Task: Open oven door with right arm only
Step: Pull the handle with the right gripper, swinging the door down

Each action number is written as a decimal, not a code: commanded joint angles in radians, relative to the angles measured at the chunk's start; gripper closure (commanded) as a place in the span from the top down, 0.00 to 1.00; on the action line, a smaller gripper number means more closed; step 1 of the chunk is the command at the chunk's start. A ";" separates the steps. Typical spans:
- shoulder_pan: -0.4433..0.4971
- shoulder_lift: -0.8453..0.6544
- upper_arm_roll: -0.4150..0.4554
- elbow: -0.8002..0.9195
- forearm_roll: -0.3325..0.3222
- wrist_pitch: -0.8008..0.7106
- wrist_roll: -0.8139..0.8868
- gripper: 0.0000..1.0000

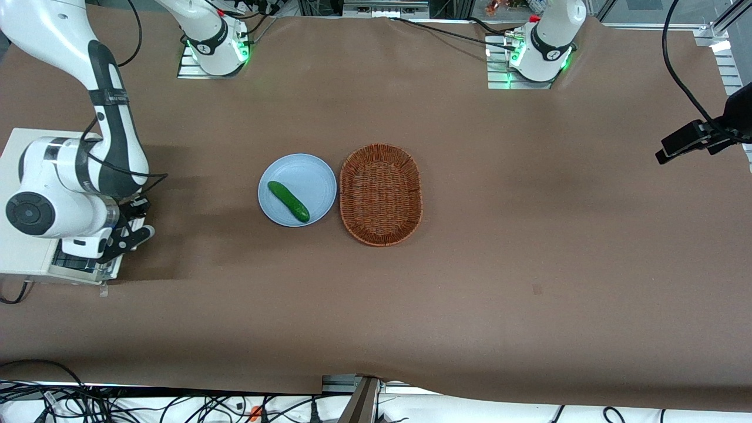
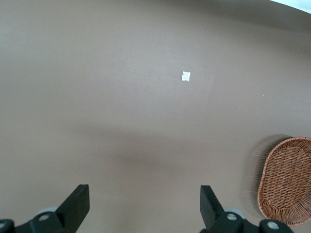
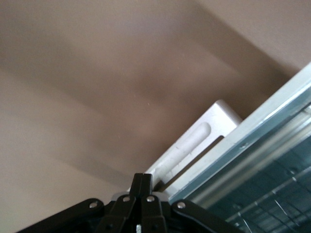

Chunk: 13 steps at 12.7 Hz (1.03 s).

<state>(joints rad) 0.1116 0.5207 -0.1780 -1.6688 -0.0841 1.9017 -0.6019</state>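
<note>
The white toaster oven (image 1: 20, 170) stands at the working arm's end of the table. The right arm (image 1: 111, 123) reaches down over its front. The oven door (image 1: 82, 267) shows as a silvery frame with dark glass under the arm's wrist. My gripper (image 1: 141, 234) hangs just in front of the door, some way above the table. In the right wrist view the gripper (image 3: 143, 178) is shut, its two black fingers pressed together with nothing between them. Their tips lie against the end of the door's pale handle (image 3: 194, 141). The door's metal frame and dark glass (image 3: 257, 194) run beside it.
A light blue plate (image 1: 305, 170) with a green cucumber (image 1: 288, 201) sits mid-table. Beside it is an oval wicker basket (image 1: 380, 194), also seen in the left wrist view as the basket (image 2: 286, 179). A black gripper hangs at the parked arm's end.
</note>
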 commanded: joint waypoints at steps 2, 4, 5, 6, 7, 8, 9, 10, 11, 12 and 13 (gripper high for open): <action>-0.027 0.099 -0.035 0.004 0.004 0.121 -0.006 0.00; -0.027 0.131 -0.035 0.004 0.045 0.155 -0.006 0.00; -0.027 0.143 -0.035 0.004 0.061 0.164 -0.006 0.00; -0.027 0.151 -0.035 0.004 0.079 0.168 0.001 0.00; -0.026 0.160 -0.034 0.004 0.098 0.168 0.017 0.00; -0.026 0.165 -0.034 0.004 0.110 0.169 0.037 0.00; -0.026 0.167 -0.031 0.004 0.118 0.168 0.062 0.00; -0.026 0.167 -0.028 0.004 0.128 0.162 0.098 0.00; -0.023 0.167 -0.026 0.004 0.163 0.151 0.144 0.00; -0.010 0.167 -0.023 0.004 0.196 0.134 0.189 0.00; -0.006 0.165 -0.020 0.004 0.236 0.105 0.239 0.00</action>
<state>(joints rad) 0.1071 0.6885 -0.1803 -1.6710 0.1153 2.0592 -0.4247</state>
